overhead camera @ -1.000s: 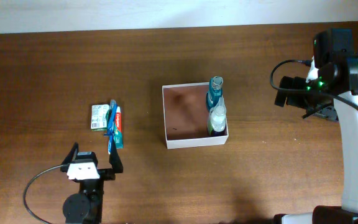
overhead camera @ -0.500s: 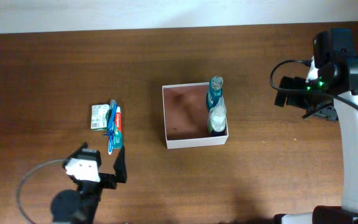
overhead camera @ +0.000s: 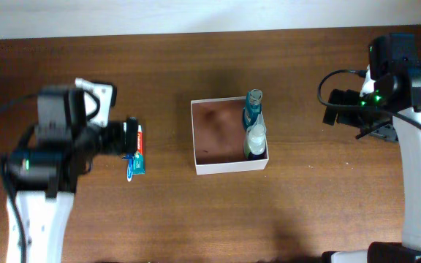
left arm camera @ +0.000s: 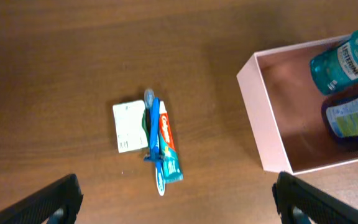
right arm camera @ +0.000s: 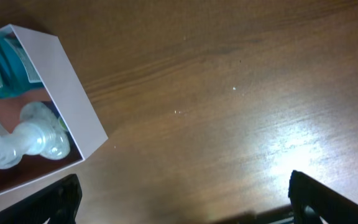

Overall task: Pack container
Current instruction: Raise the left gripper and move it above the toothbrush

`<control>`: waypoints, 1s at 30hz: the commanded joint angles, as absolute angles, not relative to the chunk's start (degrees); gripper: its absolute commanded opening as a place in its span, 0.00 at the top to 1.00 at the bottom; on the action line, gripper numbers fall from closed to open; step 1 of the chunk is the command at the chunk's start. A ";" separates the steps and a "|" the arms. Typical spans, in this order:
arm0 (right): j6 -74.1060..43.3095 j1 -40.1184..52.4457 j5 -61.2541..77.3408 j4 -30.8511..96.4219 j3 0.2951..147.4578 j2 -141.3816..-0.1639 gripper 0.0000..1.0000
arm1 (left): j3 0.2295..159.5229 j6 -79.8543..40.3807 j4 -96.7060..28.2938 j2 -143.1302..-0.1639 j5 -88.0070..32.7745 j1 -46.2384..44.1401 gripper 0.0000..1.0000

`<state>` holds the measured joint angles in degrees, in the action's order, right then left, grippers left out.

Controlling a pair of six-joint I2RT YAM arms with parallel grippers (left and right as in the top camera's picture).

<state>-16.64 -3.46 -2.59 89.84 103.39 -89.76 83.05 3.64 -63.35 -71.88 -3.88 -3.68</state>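
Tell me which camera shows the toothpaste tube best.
The left wrist view: the toothpaste tube lies whole and large near the middle, a blue toothbrush along it. Overhead shows it small, close beside the left arm. The right wrist view misses it.

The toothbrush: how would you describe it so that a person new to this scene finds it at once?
On the wooden table, look left of the white-walled container to three small items lying together. The toothbrush is the thin blue one in the middle, between a small white box and a red-and-teal toothpaste tube; it is the narrowest and longest.
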 commanded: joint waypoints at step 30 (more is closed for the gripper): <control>-16.73 -3.84 -3.27 89.78 104.16 -88.75 0.02 | 88.12 4.84 -63.68 -101.43 3.46 -3.20 0.50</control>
